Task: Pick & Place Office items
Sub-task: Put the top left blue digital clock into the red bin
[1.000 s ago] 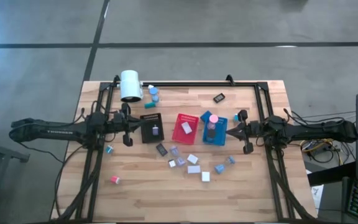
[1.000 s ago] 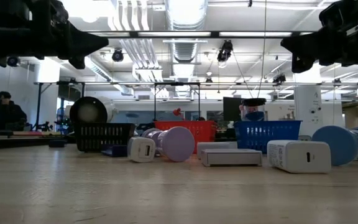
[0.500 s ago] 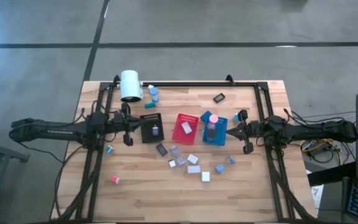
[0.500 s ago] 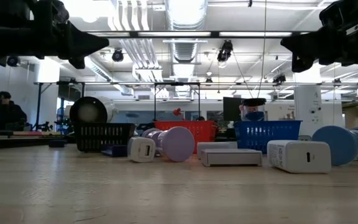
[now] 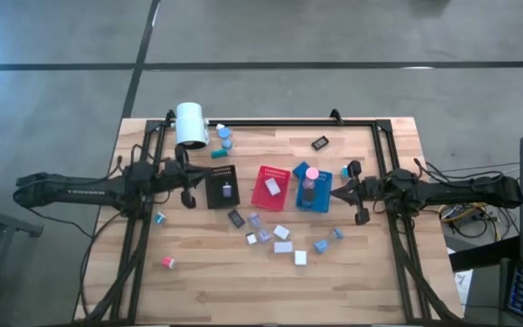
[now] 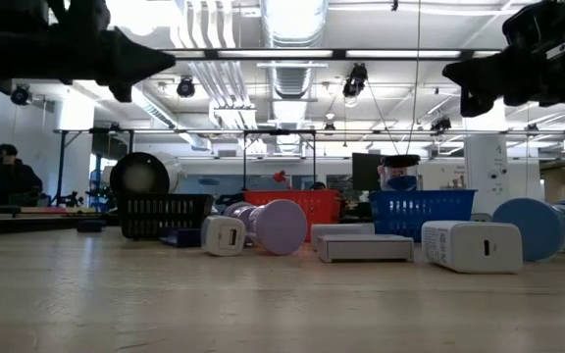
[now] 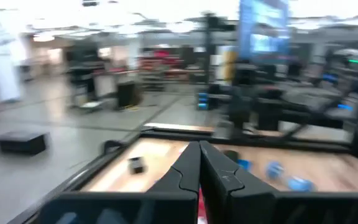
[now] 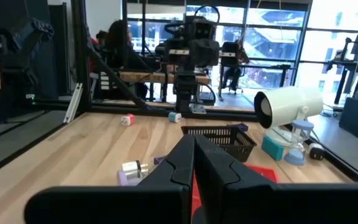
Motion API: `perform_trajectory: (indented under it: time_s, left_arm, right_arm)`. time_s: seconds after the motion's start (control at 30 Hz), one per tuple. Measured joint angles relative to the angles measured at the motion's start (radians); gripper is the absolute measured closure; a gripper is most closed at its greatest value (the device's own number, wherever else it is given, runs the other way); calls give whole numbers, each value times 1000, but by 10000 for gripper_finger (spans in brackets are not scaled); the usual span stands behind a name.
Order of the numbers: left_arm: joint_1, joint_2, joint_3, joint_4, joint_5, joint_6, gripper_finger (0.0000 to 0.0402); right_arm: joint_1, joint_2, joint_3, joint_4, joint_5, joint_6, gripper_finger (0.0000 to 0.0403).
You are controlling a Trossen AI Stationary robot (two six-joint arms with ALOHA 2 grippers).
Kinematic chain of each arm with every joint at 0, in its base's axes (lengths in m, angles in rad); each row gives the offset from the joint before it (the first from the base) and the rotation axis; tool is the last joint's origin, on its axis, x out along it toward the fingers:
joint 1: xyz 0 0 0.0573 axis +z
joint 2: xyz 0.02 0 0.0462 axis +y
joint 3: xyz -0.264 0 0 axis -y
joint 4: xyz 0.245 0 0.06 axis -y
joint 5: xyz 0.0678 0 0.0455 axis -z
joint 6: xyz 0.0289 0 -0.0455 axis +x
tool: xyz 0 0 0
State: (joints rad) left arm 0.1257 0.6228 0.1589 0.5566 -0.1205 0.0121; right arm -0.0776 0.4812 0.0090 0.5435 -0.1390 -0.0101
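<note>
- I count three trays: black tray (image 5: 222, 185), red tray (image 5: 270, 186), blue tray (image 5: 313, 189).
- Office items (image 5: 282, 234): small white, grey, lavender blocks loose on table (image 5: 370, 272).
- Left pincer (image 5: 198, 183), right pincer (image 5: 334, 193): both clenched, empty.

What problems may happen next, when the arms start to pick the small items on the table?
1. The loose pieces below the red tray lie close together, so fingers may knock neighbours.
2. Left gripper and right gripper, both shut, face each other across the trays; reaching for the middle together, they might collide.
3. The white cylinder sits on a stand and may tip if bumped.
</note>
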Motion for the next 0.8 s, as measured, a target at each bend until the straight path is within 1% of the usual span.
perform_trajectory:
  time_s: [0.07, 0.1, 0.17, 0.27, 0.43, 0.57, 0.7, 0.8]
  left_arm:
    - [0, 0, 3, -5, -84, -36, 394]
    - [0, 0, 6, -13, -107, -48, 394]
    - [0, 0, 13, -39, -111, -54, 394]
    - [-1, 3, 38, -104, -85, -76, 394]
    - [-6, 15, 109, -261, -81, -167, 394]
    - [-19, 33, 189, -409, -80, -189, 394]
    - [-25, 65, 266, -521, -136, -210, 394]
    - [-26, 101, 312, -582, -143, -224, 394]
  right_arm:
    - [0, 0, 0, -10, 0, -1, 394]
    - [0, 0, 0, -13, 0, -1, 394]
    - [0, 0, 0, -13, 0, 4, 394]
    - [0, 0, 0, -13, 0, 16, 394]
    - [0, 0, 0, -9, 0, 46, 394]
    - [0, -1, 0, -1, 8, 57, 394]
    - [1, -2, 0, 19, 8, 63, 394]
    - [1, -2, 0, 19, 8, 63, 394]
